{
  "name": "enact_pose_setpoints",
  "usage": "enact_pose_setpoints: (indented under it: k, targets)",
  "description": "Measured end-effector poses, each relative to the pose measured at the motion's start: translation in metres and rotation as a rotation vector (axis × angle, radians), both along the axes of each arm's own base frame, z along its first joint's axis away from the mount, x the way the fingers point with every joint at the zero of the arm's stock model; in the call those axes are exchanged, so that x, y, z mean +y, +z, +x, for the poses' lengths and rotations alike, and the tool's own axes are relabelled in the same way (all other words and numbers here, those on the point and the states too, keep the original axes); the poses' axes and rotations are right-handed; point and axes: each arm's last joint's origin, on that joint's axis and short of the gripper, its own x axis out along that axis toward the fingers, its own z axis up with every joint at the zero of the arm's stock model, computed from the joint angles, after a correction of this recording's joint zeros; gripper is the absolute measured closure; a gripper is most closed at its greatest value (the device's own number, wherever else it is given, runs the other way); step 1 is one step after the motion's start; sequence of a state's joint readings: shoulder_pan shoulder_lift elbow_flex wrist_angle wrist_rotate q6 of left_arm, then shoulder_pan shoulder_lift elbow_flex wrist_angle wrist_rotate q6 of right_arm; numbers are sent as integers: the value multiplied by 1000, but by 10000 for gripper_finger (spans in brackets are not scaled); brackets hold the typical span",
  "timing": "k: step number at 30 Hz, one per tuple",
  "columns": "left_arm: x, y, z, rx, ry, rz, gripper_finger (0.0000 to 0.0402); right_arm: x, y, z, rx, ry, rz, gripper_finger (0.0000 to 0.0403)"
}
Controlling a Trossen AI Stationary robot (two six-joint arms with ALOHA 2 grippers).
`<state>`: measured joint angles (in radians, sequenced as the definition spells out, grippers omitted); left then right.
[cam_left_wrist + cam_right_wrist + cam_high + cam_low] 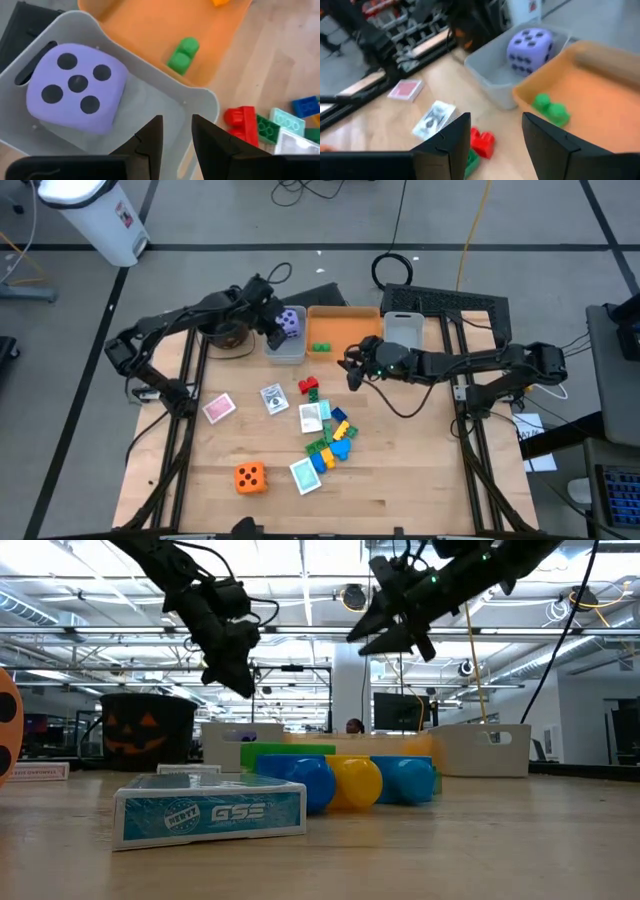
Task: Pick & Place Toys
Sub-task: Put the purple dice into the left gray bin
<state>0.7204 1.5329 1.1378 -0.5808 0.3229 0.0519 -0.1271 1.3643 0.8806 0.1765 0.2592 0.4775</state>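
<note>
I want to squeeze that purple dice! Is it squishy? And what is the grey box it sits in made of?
The purple dice looks like soft foam: matte surface, rounded corners, no shine. I can't be sure it squishes. The grey box looks like hard plastic: thin smooth walls, moulded curved rim, slight sheen.

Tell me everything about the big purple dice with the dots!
The purple dice is a pale lilac cube with rounded corners and black dots; it looks soft, like foam. The face toward the left wrist camera shows five dots. It sits inside the grey bin, next to the orange bin. The left gripper hovers just above the bin with nothing between its fingers and does not touch the dice.
</note>
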Motion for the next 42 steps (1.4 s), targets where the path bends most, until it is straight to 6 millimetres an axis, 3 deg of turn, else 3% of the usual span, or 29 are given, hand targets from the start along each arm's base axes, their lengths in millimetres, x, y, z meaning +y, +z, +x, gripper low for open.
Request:
enact_pose_setpoints:
  k: [4, 15, 31, 42]
  targets:
    - [1, -6, 3, 21, -2, -12, 295, -5, 2, -1, -11, 9, 9, 236]
    - [7, -33, 9, 109, -12, -72, 295, -12, -22, -10, 13, 47, 92, 236]
    - [29, -40, 52, 346, -152, -59, 295, -10, -37, -16, 23, 20, 161, 236]
    - [37, -42, 53, 495, -104, 81, 295, -10, -37, -16, 24, 21, 160, 236]
